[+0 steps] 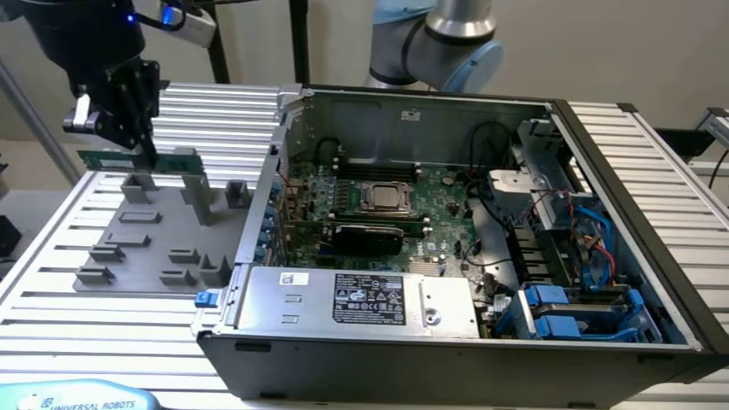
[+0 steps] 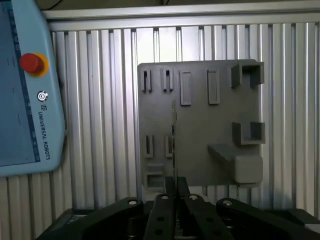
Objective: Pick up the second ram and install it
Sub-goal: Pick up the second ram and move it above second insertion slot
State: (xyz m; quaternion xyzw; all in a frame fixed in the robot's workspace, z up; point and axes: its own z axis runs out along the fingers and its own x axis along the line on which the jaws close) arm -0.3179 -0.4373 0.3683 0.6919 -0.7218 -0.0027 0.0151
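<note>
My gripper (image 1: 146,152) hangs at the exterior view's upper left, above the grey fixture plate (image 1: 148,248). It is shut on the second ram (image 1: 171,161), a slim green stick held level and lifted off the fixture's blocks. In the wrist view the ram (image 2: 173,135) shows edge-on as a thin line running out from between the closed fingers (image 2: 167,192) of the gripper (image 2: 175,187), over the fixture plate (image 2: 200,130). The green motherboard (image 1: 387,201) lies inside the open computer case (image 1: 456,342), to the exterior view's right of the gripper.
The case's tall wall (image 1: 279,154) stands between the fixture and the motherboard. A power supply (image 1: 364,299) and blue drive bays (image 1: 569,312) fill the case's front. A teach pendant (image 2: 25,100) lies on the ribbed aluminium table (image 1: 46,256) beside the fixture.
</note>
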